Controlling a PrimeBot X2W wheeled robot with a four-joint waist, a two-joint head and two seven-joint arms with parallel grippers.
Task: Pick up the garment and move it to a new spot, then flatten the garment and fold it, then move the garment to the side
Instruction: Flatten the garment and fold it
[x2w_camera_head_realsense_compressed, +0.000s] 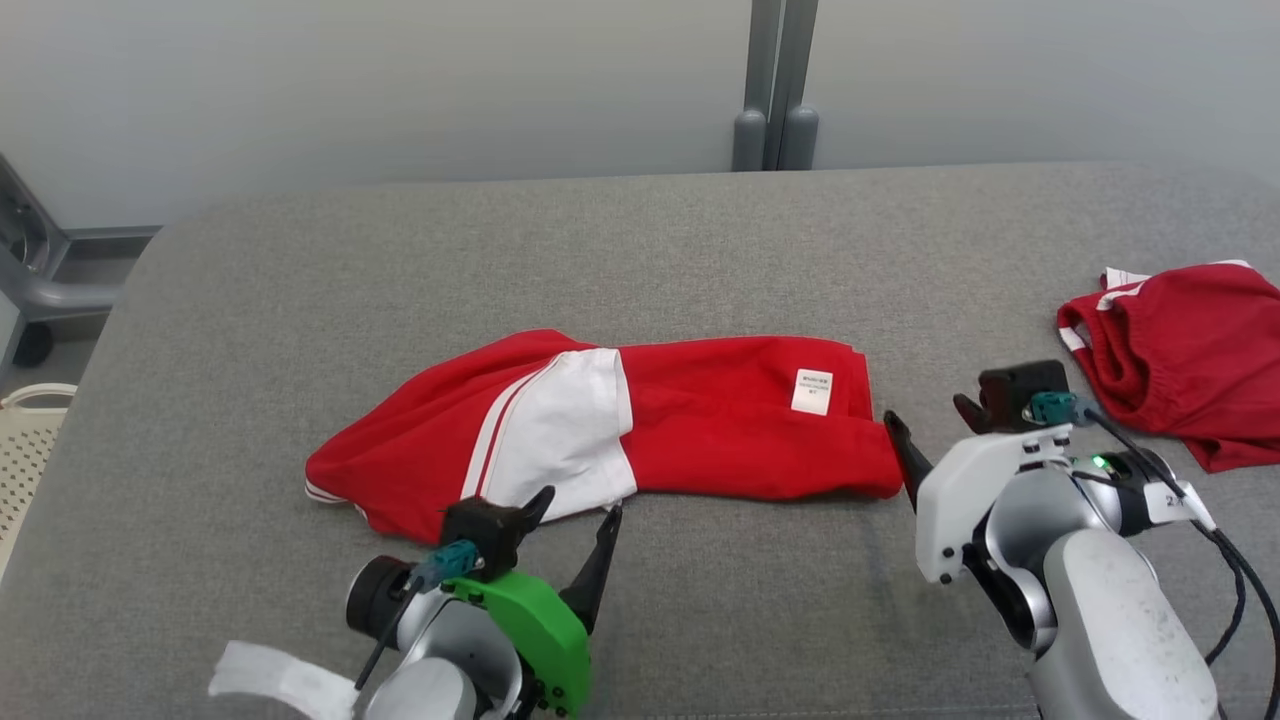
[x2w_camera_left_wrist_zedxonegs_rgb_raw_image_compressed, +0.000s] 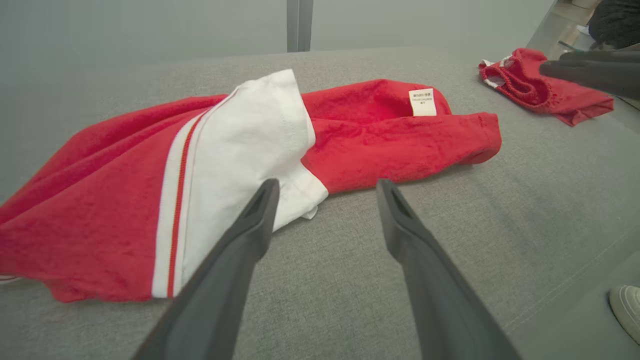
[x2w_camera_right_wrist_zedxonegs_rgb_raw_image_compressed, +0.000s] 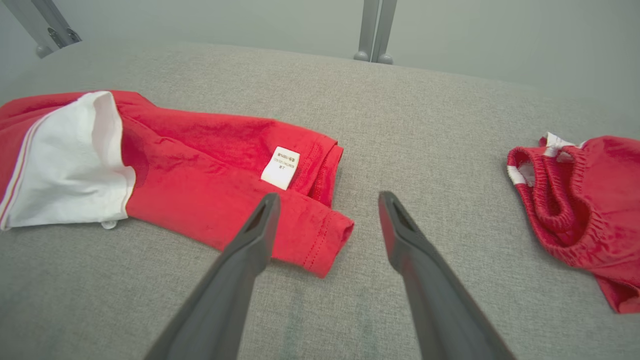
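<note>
At the far left a pale basket (x2w_camera_head_realsense_compressed: 25, 440) sits off the edge of the grey padded table (x2w_camera_head_realsense_compressed: 700, 230). Coming in from there, the left gripper (x2w_camera_head_realsense_compressed: 580, 502) stands at the near edge of the garment (x2w_camera_head_realsense_compressed: 720, 430), fingers spread wide with nothing between them, pointing up at its white panel (x2w_camera_head_realsense_compressed: 560, 430); one tip looks to overlap that panel's hem, though I can't tell whether it touches. The garment, red, lies mid-table with its long axis running left to right, the left end a little nearer the robot; a label (x2w_camera_head_realsense_compressed: 812, 390) shows near its right end. Just beside that end is the right gripper (x2w_camera_head_realsense_compressed: 925, 412), likewise wide open and empty, one tip close against the hem. Each arm is nearest its own end, I'd say, so a two-handed lift along that axis looks the natural move. Further right, well apart, lies a second red garment (x2w_camera_head_realsense_compressed: 1180, 370).
</note>
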